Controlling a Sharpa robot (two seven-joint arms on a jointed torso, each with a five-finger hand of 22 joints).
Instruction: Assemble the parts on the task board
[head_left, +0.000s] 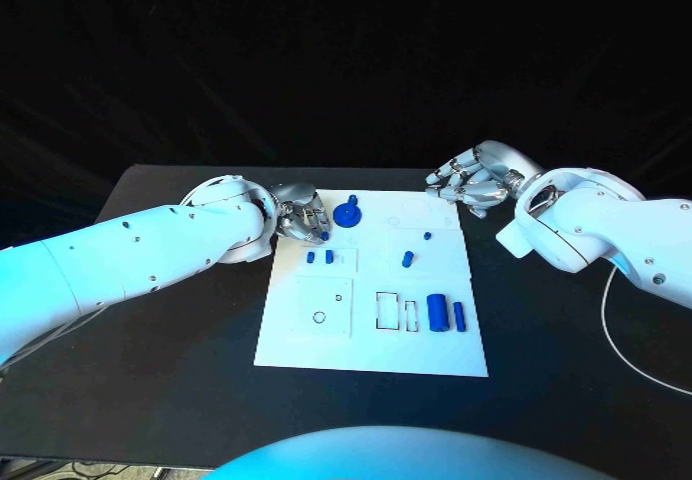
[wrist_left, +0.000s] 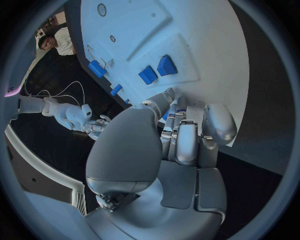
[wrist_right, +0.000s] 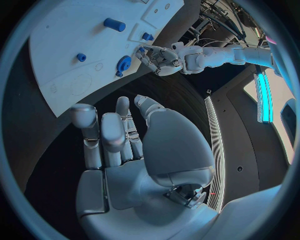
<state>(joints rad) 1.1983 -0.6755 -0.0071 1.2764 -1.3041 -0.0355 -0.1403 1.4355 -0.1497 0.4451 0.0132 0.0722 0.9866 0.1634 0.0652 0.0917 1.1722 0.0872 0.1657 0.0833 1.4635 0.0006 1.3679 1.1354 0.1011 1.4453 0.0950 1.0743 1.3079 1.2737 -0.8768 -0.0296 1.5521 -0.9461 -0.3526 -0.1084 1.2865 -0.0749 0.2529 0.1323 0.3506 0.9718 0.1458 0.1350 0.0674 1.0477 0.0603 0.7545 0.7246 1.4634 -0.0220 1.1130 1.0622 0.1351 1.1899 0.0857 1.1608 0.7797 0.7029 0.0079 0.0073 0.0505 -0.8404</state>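
Bright overhead light on the task board (head_left: 372, 285), dark surroundings, fisheye bending at wrist-view edges.

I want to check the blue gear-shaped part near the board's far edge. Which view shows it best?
The head view: the blue gear-shaped part lies in plain sight on the task board, beside the left hand. The right wrist view shows it about as large but curved by the lens. In the left wrist view I cannot pick it out.

No readable text, labels, brands or numbers, task board (head_left: 289, 345) bears outlines only, no legible marks
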